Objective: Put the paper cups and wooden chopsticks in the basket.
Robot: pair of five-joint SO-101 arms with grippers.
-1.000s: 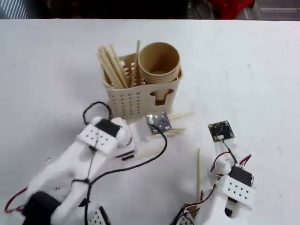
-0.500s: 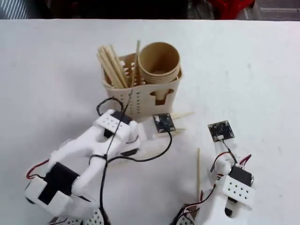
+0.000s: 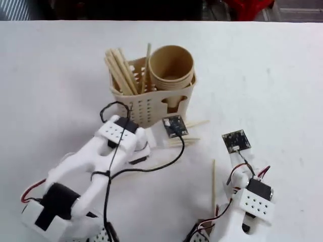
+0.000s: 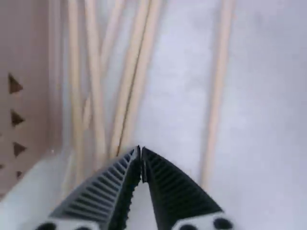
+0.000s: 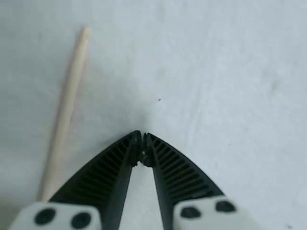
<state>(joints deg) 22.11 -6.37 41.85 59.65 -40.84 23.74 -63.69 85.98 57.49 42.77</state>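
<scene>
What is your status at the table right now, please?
Left gripper shut, tips over loose chopsticks beside basket. Right gripper shut, empty, one chopstick alongside. Paper cups in basket. Nothing blocking.

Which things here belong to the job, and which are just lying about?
Job: basket; paper cups stacked in it; chopsticks standing in it; loose chopsticks on the table beside it; lone chopstick by the right claw.
Lying about: red object beyond the table's far edge; striped blue thing at its far corner.
</scene>
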